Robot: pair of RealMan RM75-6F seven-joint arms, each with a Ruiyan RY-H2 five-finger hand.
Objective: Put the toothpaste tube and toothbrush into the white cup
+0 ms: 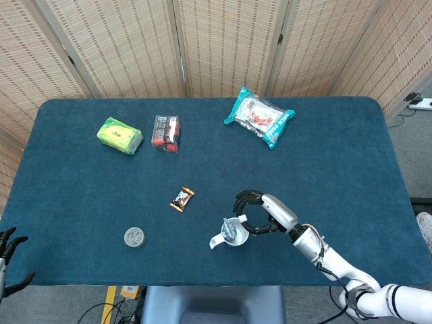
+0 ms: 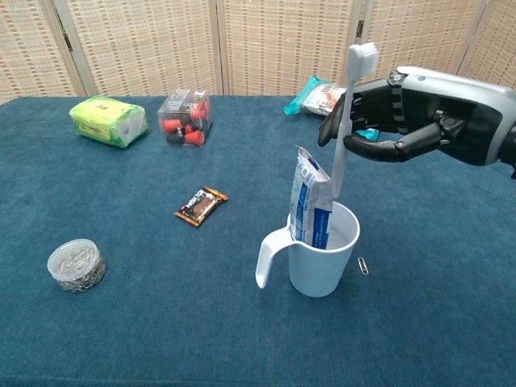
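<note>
The white cup stands near the table's front edge, its handle to the left; in the head view the cup lies under my right hand. The toothpaste tube stands upright in it. The white toothbrush is nearly vertical, bristles up, with its lower end just above the cup's rim beside the tube. My right hand hovers just above and to the right of the cup and holds the brush by its upper handle with its fingertips. In the head view that right hand curls over the cup. My left hand shows at the lower left edge, off the table, fingers apart and empty.
A green packet, a clear box of red items and a teal snack bag lie along the back. A brown snack bar and a round tin of paper clips sit left of the cup. One loose paper clip lies beside it.
</note>
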